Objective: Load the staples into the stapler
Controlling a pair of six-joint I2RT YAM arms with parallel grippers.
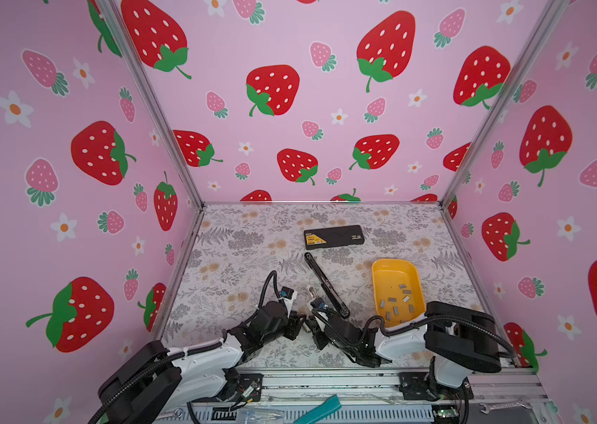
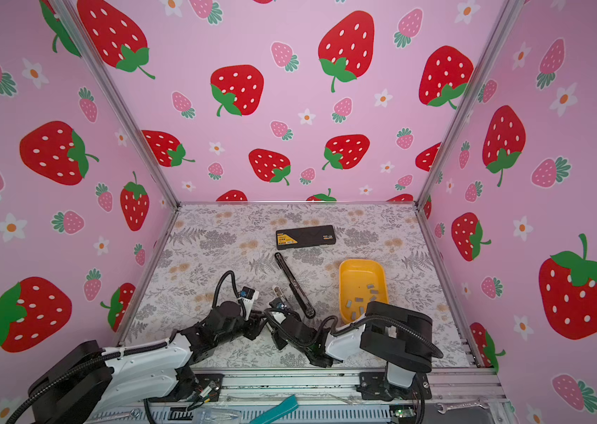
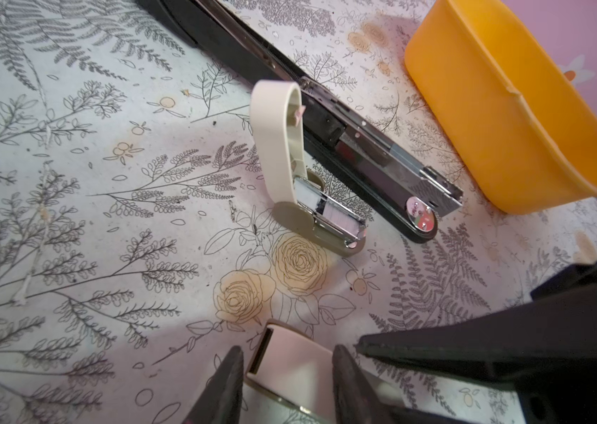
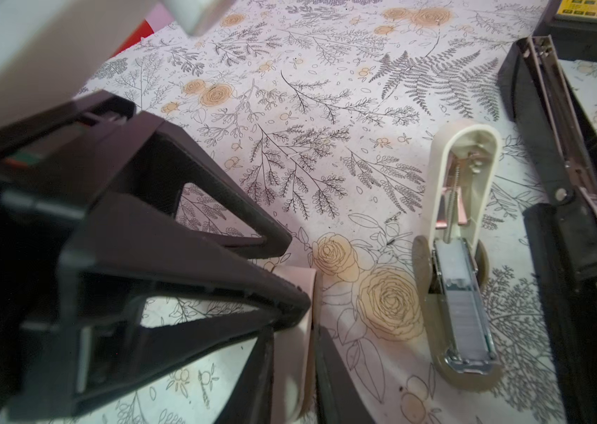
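Both grippers meet at the table's front middle on a small cream stapler (image 3: 289,359). My left gripper (image 3: 289,389) holds its sides, and my right gripper (image 4: 293,367) is partly open across its end (image 4: 293,330). In both top views the arms hide this stapler. A long black stapler (image 1: 324,284) lies opened out flat just behind. Beside it lies a second cream stapler (image 3: 278,139), lid up, with a staple strip showing in its channel (image 4: 469,315). Loose grey staples (image 1: 396,299) lie in the yellow bin (image 1: 392,268) at the right.
A black box with a yellow label (image 1: 333,236) lies at the back middle. The yellow bin (image 3: 510,128) stands just to the right of the black stapler. A wrench (image 1: 502,405) and a teal strap (image 1: 319,409) lie on the front rail. Pink walls enclose three sides.
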